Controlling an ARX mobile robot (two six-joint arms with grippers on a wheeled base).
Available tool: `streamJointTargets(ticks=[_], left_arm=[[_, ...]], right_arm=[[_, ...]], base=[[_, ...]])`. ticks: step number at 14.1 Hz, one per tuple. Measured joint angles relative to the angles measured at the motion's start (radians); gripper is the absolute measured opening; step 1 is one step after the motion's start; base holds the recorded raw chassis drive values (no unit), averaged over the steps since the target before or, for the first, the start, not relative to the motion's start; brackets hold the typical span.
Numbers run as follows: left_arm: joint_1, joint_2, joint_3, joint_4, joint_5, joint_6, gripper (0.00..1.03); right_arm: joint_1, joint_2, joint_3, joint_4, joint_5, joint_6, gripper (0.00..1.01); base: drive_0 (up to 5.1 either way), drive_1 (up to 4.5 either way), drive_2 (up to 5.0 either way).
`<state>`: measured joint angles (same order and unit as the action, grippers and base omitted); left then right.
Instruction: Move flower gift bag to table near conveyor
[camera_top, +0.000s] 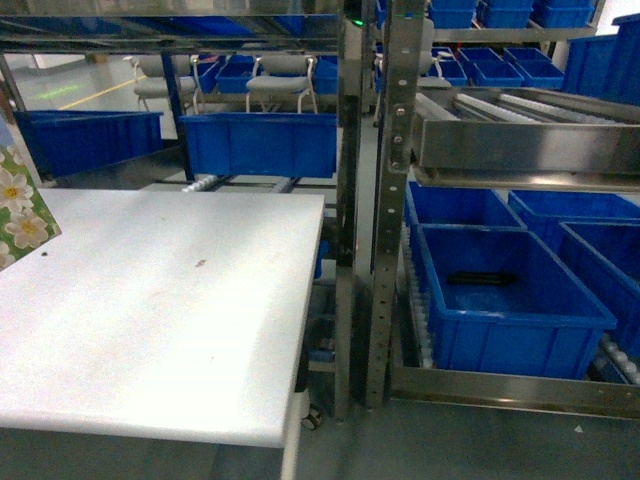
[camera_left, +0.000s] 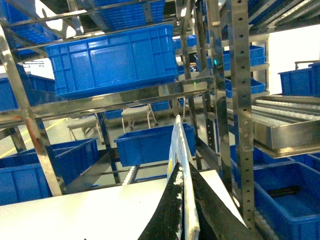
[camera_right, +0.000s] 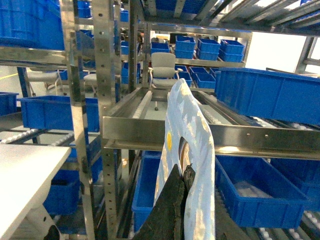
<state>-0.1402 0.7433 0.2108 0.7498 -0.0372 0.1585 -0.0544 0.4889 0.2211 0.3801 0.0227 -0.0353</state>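
The flower gift bag (camera_top: 20, 205), green with white, yellow-centred flowers, shows only as a corner at the left edge of the head view, over the white table (camera_top: 170, 330). In the left wrist view the bag (camera_left: 179, 150) stands edge-on, upright above the table (camera_left: 80, 215), and my left gripper (camera_left: 186, 210) is shut on its thin white edge. In the right wrist view my right gripper (camera_right: 182, 182) is shut on a pale bag (camera_right: 192, 120) with a yellow spot and a cut-out handle. It hangs in front of the rack, away from the table (camera_right: 25, 170). Neither gripper appears in the head view.
A roller conveyor (camera_top: 210, 183) runs behind the table's far edge, under a blue bin (camera_top: 260, 143). Steel rack posts (camera_top: 385, 200) stand right of the table. Blue bins (camera_top: 505, 295) fill the lower right shelves, under a steel roller tray (camera_top: 530, 130). Office chairs (camera_top: 280, 82) stand further back.
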Motion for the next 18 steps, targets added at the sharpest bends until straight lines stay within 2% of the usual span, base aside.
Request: streamJointTargets(ticks=[18], left_arm=[[0.0,0.0,0.0,-0.001,0.0,0.0,0.02]], right_arm=[[0.0,0.0,0.0,0.002,0.0,0.0,0.02]], base=[[-4.9,2.51,2.5]])
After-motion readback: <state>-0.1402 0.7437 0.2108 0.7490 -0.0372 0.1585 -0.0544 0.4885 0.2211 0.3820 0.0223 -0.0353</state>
